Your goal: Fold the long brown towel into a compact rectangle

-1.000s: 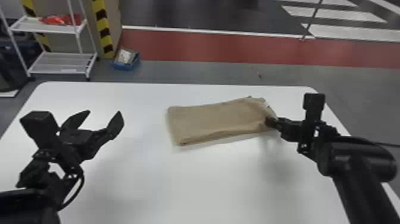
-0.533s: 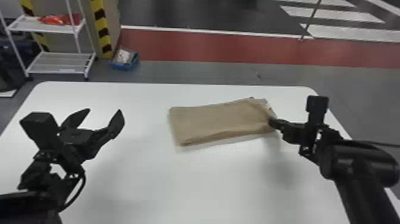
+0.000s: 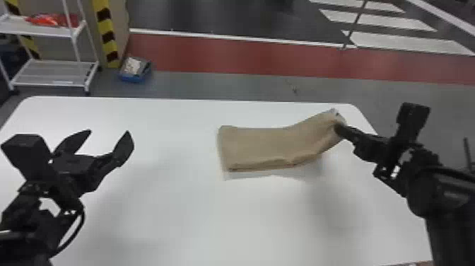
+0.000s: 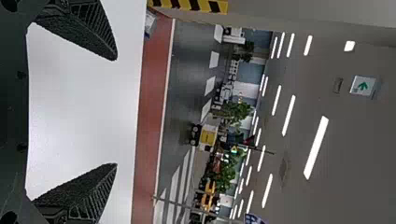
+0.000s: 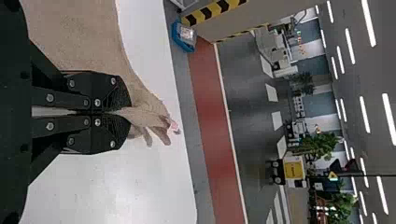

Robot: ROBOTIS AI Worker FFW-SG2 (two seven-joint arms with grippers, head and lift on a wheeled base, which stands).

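The brown towel (image 3: 258, 146) lies folded as a long band on the white table, its right end lifted off the surface. At that end my right gripper (image 3: 339, 129) grips the towel. In the right wrist view the fingers of my right gripper (image 5: 122, 112) are shut on bunched cloth, and the towel (image 5: 74, 32) spreads beside them. My left gripper (image 3: 106, 139) is held over the table's left side, well apart from the towel. Wide open, with nothing between its fingers, is how my left gripper (image 4: 114, 112) appears in the left wrist view.
The white table (image 3: 198, 219) extends around the towel. Beyond its far edge stand a white shelf rack (image 3: 49, 72) at the left and a blue bin (image 3: 134, 72) on the floor. A striped yellow-black post (image 3: 107, 32) rises behind them.
The right gripper has lifted the towel's right end and moved to the right, bending the cloth upward there. The left arm has stayed in place, open.
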